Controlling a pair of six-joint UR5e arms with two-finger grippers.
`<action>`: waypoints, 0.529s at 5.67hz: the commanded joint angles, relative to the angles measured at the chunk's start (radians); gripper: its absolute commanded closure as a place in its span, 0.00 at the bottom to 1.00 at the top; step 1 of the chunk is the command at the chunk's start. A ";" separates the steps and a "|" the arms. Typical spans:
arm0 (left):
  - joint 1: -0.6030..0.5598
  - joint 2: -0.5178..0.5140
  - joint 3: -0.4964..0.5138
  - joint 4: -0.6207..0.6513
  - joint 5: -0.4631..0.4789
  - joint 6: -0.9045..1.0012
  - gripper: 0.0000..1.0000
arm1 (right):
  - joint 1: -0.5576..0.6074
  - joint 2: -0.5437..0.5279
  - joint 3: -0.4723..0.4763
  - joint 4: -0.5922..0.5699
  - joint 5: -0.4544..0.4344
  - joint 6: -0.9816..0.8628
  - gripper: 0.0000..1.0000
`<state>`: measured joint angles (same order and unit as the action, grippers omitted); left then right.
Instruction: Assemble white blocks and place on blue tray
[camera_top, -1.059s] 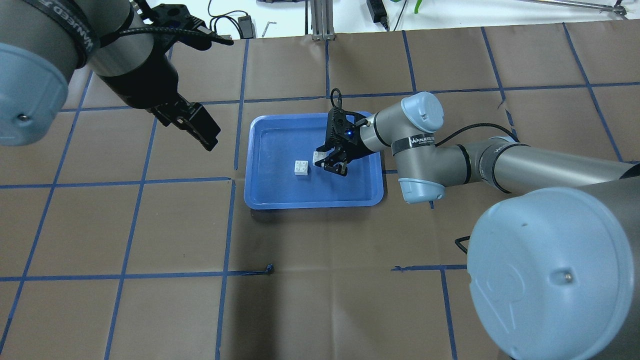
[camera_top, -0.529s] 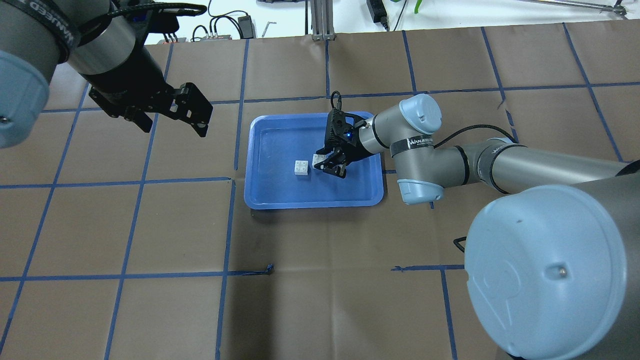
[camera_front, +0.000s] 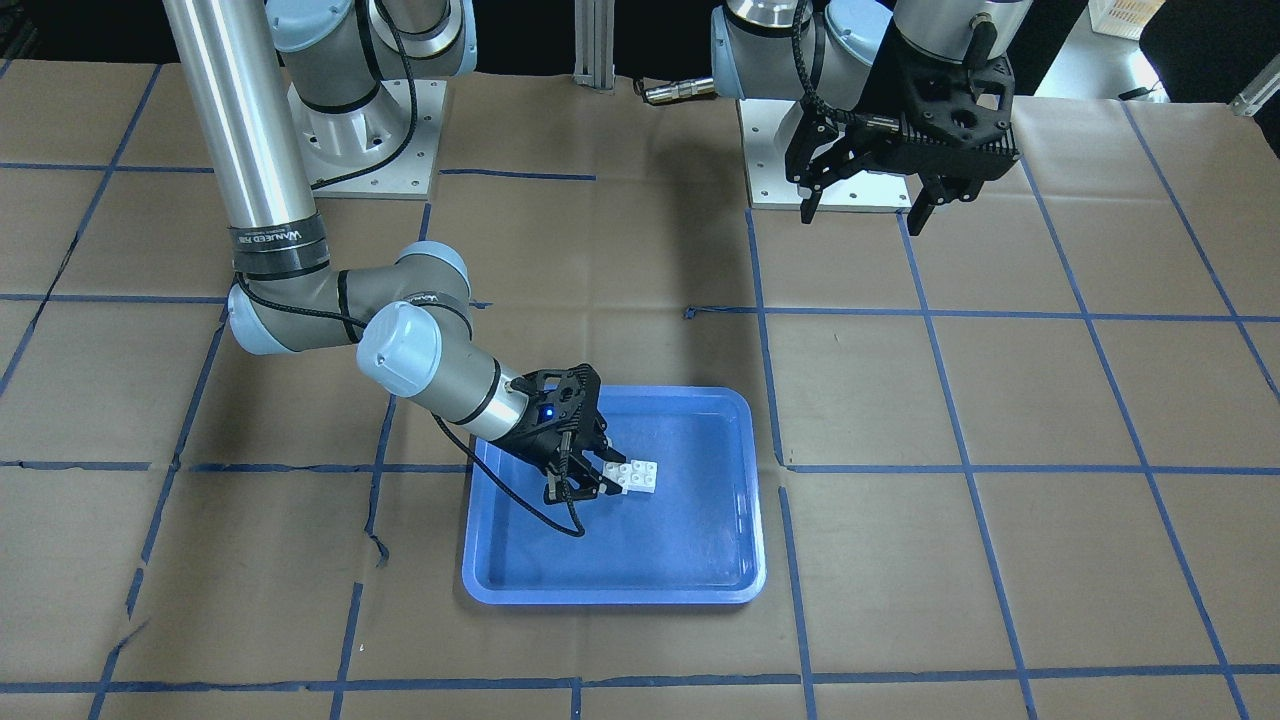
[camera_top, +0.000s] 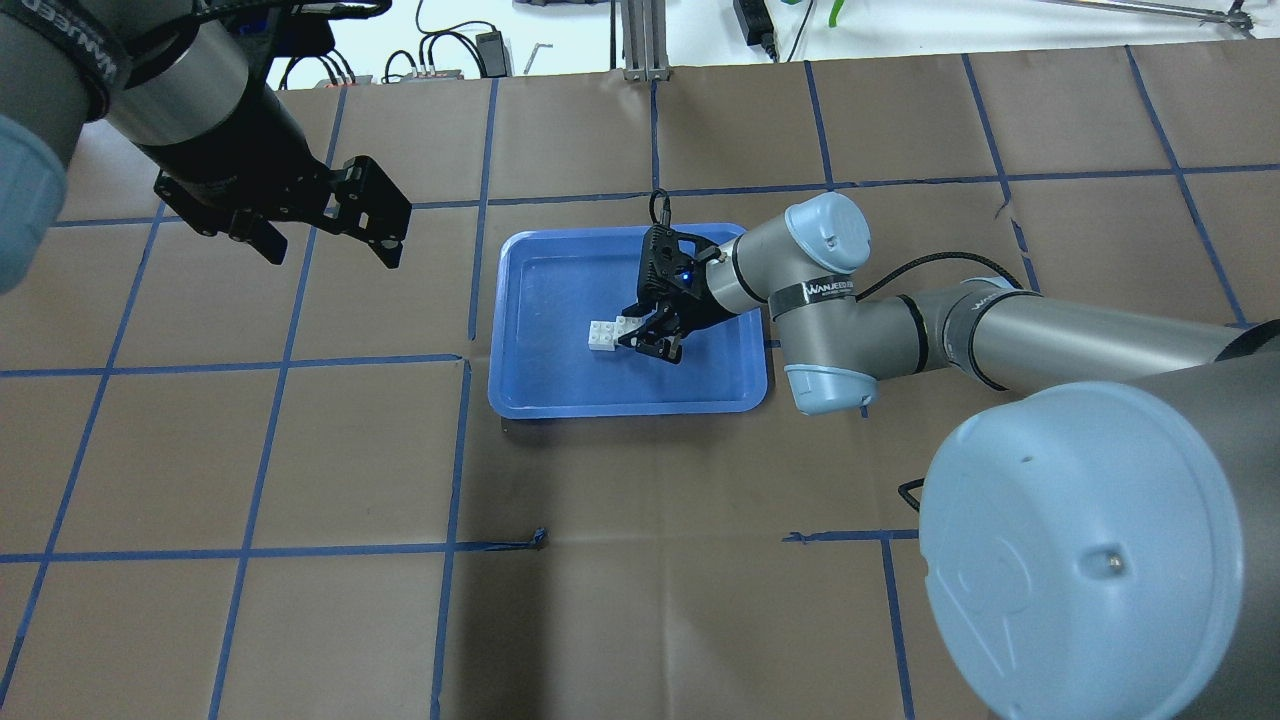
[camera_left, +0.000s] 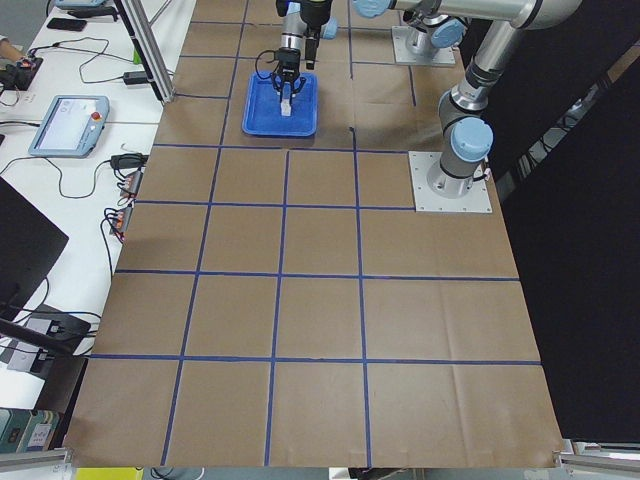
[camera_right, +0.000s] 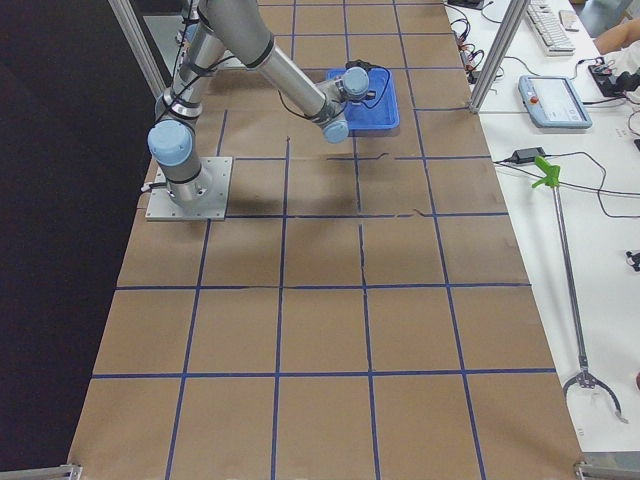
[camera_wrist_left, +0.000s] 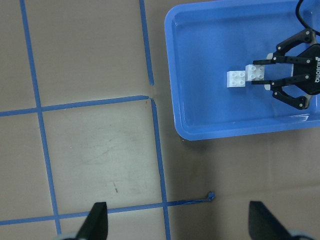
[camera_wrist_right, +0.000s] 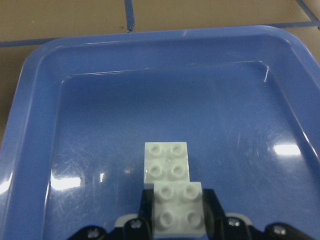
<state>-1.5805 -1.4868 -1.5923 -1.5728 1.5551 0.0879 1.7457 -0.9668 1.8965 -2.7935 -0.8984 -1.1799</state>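
Sliding left across the tray (camera_top: 560, 290), the right claw (camera_top: 630, 335) is bringing the held block (camera_top: 629, 324) up against the loose block (camera_top: 601, 336), closing the gap seen a moment ago. Meanwhile the left claw (camera_top: 330, 248) is pulling back toward the far left of the counter (camera_top: 300, 450). The right claw is clenching the held block by two opposite sides, studs facing up. The loose block is lying near the tray's middle, just past the claw's fingertips (camera_wrist_right: 210, 204), its near edge meeting the held block and sitting slightly off to one side. Whether the two are touching is hard to tell. The left claw is hanging released, fingers spread wide, well left of the tray.
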 joint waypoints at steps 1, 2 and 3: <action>0.002 0.000 0.006 0.000 0.006 0.004 0.01 | 0.002 -0.001 0.001 0.000 0.001 0.002 0.77; 0.002 -0.003 0.006 0.005 0.006 0.001 0.01 | 0.002 -0.001 0.001 0.000 0.001 0.000 0.77; 0.004 0.002 0.015 -0.012 0.016 -0.002 0.01 | 0.002 -0.001 0.001 0.000 0.001 0.000 0.77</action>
<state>-1.5779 -1.4869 -1.5832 -1.5745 1.5646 0.0884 1.7473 -0.9679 1.8975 -2.7934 -0.8974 -1.1794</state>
